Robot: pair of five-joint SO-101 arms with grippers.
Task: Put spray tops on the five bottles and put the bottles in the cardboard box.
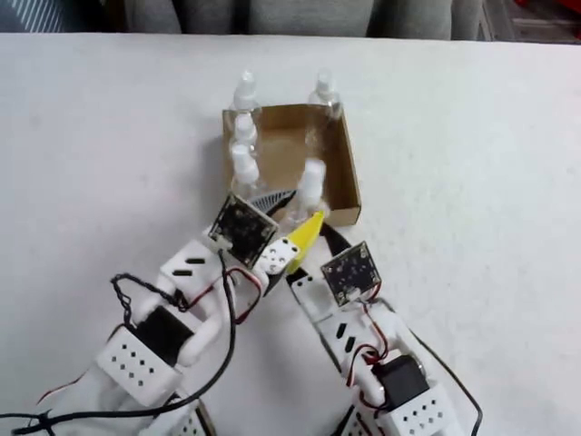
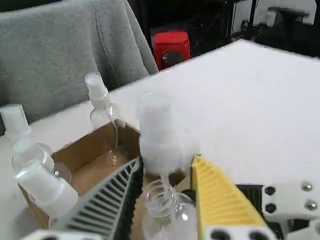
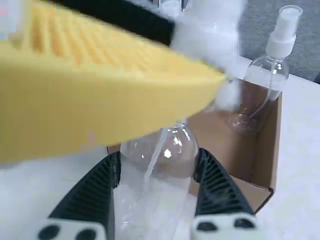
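My left gripper (image 2: 165, 162), with one grey and one yellow finger, is shut on a white spray top (image 2: 157, 135). The top's tube hangs into the neck of a clear bottle (image 2: 162, 205) right under it. My right gripper (image 3: 156, 165) is shut on that bottle's (image 3: 157, 155) body with its black fingers (image 3: 102, 187), holding it upright at the near edge of the cardboard box (image 1: 349, 173). In the high view the spray top (image 1: 311, 177) stands just above the left gripper (image 1: 306, 204). Several capped bottles (image 1: 243, 127) stand in the box.
The white table (image 1: 472, 136) lies open to the right and left of the box. Grey fabric (image 2: 60, 45) hangs beyond the far table edge, with a red object (image 2: 171, 47) beside it. Both arms crowd the near side of the box.
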